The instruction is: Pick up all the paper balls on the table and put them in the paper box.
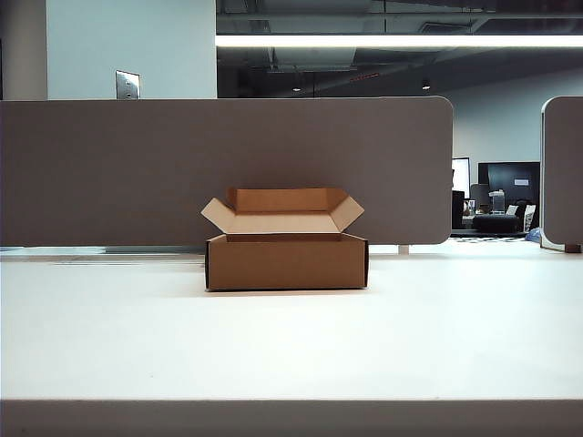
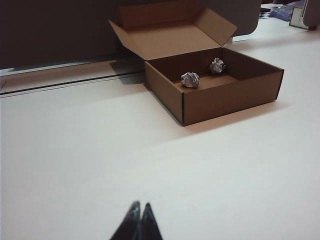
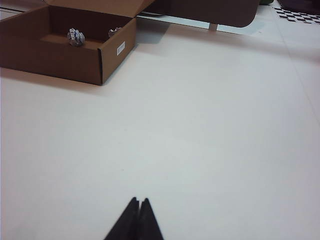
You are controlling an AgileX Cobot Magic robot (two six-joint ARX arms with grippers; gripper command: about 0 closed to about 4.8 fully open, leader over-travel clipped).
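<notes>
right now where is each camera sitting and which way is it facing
Exterior view: low at the table's front edge, level toward the open brown cardboard box on the white tabletop and the grey divider panel; no robot part shows.
Left wrist view: on the left arm, angled down across the table at the box, two crumpled paper balls inside; the shut left tool shows.
Right wrist view: on the right arm, seeing the box from its other side; the shut right tool shows.
Both wrist views share the box and the balls.
</notes>
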